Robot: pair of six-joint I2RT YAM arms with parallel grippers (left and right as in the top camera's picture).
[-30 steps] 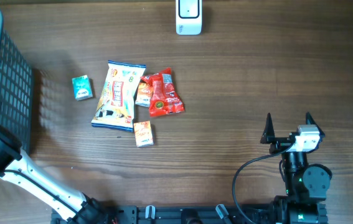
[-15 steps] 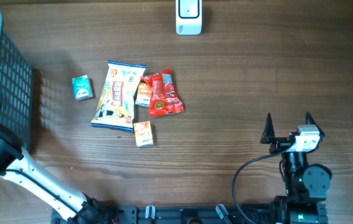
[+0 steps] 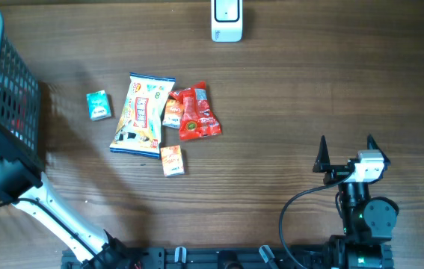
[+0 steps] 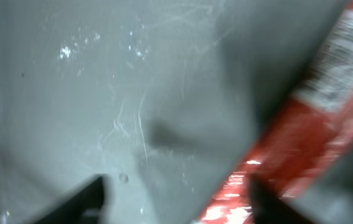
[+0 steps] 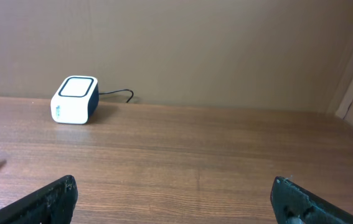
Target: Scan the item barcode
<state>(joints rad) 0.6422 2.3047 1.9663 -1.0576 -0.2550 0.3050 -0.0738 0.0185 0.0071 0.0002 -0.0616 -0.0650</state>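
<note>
overhead: looks straight down on the whole table [image 3: 309, 82] from fairly high up, with the scanner [image 3: 226, 20] at the top edge.
right wrist: sits low over the wood, facing level across to the scanner [image 5: 74, 99] and the back wall [image 5: 226, 50], a good way off.
left wrist: jammed right up against a scratched grey surface and a blurry red packet [image 4: 313, 124], probably inside the basket [image 3: 13, 97].
shared: overhead and right wrist both catch the scanner and the table around it.

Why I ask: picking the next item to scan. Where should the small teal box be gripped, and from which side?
Probably from straight above, fingers across the two long edges of the teal box: it lies flat on the table, narrower left to right, clear of the other packets.
</note>
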